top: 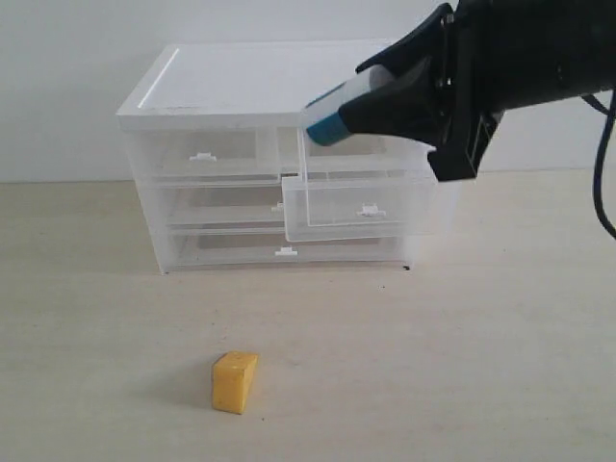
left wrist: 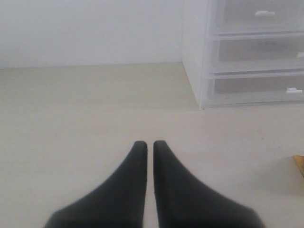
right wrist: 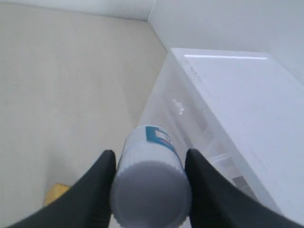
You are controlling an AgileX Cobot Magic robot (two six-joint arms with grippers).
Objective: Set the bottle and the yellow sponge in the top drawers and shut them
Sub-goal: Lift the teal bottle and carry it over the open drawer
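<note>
Plainly, the main risk lay in the drop. The right claw [top: 351,96] was clamped on the bottle [top: 332,115], holding it in the air at about 12 o'clock from the pulled-out right-hand top drawer [top: 356,207], with the arm reaching in from 2 o'clock in the exterior view. The bottle hung tilted, its blue end lowest and pointing toward 8 o'clock, close by the front edge of the cabinet [top: 231,82]. Let go from there, it would probably strike the drawer's thin wall or the cabinet's white top, and a round bottle that bounced out would roll away over the surface [top: 462,337]. The clear drawer looked light, so a hard landing might also knock it crooked on its runners. If the bottle ended up standing upright, it might catch on the frame when the drawer was pushed shut.

The bottle itself was short and stubby, with a wide pale cap facing the right wrist camera and a blue label toward its far end. Both fingers pressed on its sides just below the cap, which seemed a fair hold.

The sponge [top: 235,381], a small yellow wedge, sat alone on the surface at about 6 o'clock from the cabinet, well apart from it. The left-hand top drawer [top: 202,154] was shut. The left claw [left wrist: 150,145] was pinched together on nothing, well above the surface.
</note>
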